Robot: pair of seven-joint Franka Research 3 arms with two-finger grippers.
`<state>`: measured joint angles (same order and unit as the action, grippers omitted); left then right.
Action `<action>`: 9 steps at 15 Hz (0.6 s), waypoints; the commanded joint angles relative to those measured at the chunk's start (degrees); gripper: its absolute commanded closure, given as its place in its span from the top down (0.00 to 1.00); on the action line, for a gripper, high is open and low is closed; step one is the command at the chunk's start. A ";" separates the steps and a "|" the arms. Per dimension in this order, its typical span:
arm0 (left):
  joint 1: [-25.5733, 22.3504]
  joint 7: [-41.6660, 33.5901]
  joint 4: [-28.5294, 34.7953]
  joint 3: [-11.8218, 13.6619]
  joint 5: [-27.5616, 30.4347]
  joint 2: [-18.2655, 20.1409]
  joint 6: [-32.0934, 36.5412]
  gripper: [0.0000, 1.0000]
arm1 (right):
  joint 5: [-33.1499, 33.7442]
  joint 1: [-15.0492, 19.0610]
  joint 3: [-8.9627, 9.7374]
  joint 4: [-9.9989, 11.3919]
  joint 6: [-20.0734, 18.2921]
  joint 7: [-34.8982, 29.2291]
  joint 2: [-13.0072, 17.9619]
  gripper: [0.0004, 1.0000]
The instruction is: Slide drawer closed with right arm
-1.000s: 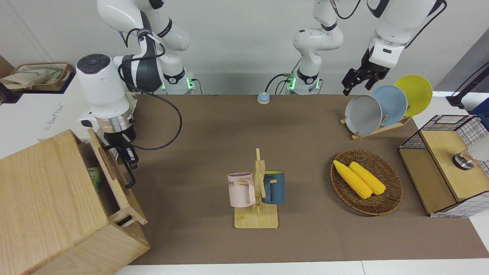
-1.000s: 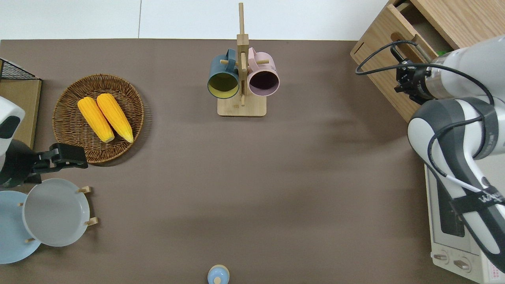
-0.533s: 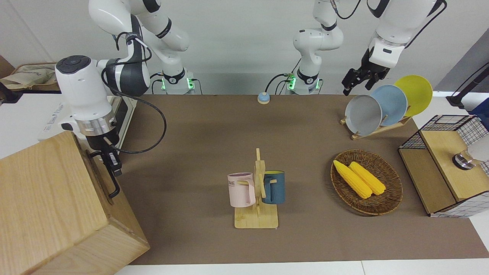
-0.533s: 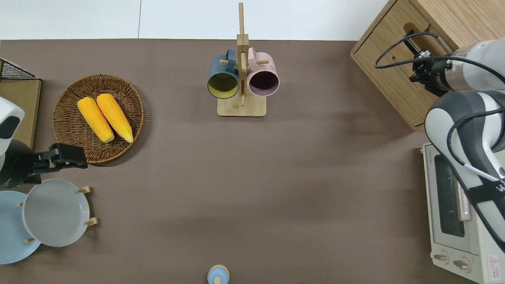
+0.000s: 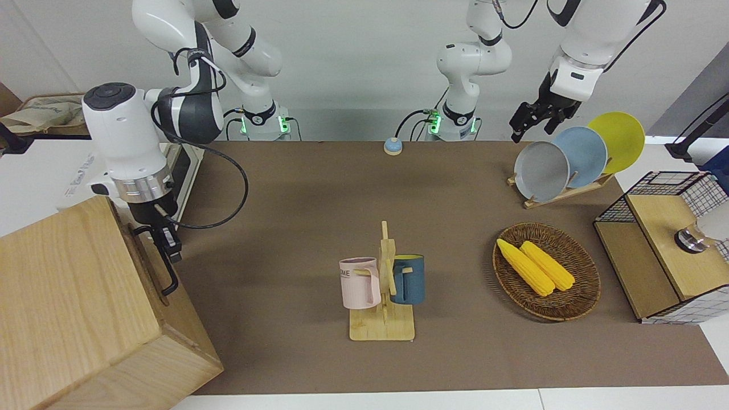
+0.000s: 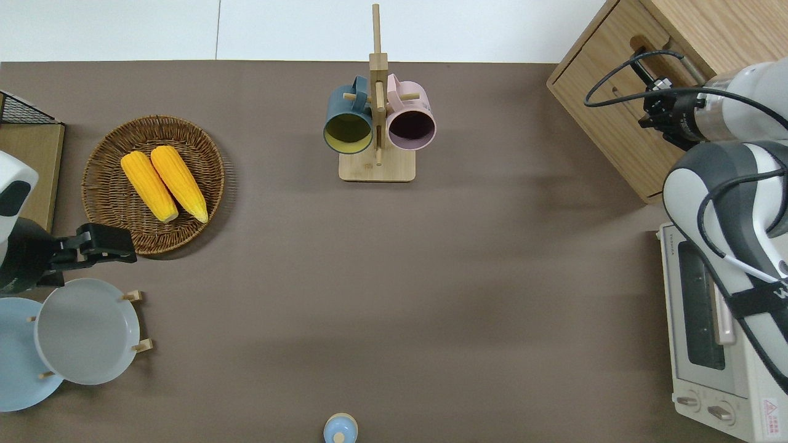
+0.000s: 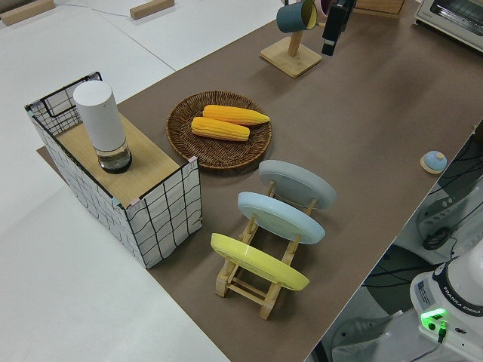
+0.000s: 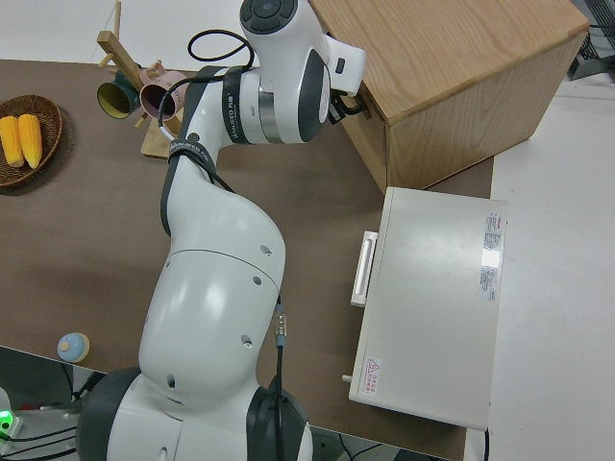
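Observation:
The drawer [image 5: 145,259] sits pushed in, its front [image 6: 615,74] flush with the face of the light-wood cabinet [image 5: 68,296] at the right arm's end of the table. Its black bar handle [image 5: 166,273] stands out from that front. My right gripper [image 5: 170,246] is at the handle's end nearer to the robots, right against the drawer front [image 6: 651,104]. In the right side view the wrist covers it, and only the handle [image 8: 357,109] shows at the cabinet's face. The left arm is parked, its gripper [image 5: 532,125] open.
A white toaster oven [image 6: 708,332] stands beside the cabinet, nearer to the robots. At mid-table is a mug rack [image 5: 383,285] with a pink and a blue mug. A basket of corn [image 5: 575,302], a plate rack [image 5: 569,159] and a wire shelf box [image 5: 666,245] are at the left arm's end.
One second ago the drawer stood pulled out with the right gripper at its handle. It slid into the cabinet with the gripper. Over the last half second nothing moved.

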<state>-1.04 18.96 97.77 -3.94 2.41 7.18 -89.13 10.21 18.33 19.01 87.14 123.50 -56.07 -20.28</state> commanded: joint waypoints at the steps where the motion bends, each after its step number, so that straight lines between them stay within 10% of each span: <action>1: 0.07 -0.51 -0.21 0.25 0.05 0.47 0.97 0.99 | 1.04 -0.30 -0.03 0.82 0.96 -0.09 1.81 0.00; 7: 0.07 -0.51 -0.21 0.25 0.05 0.47 0.97 0.99 | -1.68 -5.14 -0.03 7.33 -3.69 1.48 9.46 0.00; 9: 0.07 -0.51 -0.21 0.25 0.05 0.47 0.89 0.99 | -1.86 -6.98 -0.38 8.22 -9.38 10.76 12.27 0.00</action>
<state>-1.04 18.97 97.77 -3.94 2.41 7.18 -89.13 10.00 13.02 19.26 90.95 119.37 -55.02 -13.93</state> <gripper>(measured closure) 0.004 0.991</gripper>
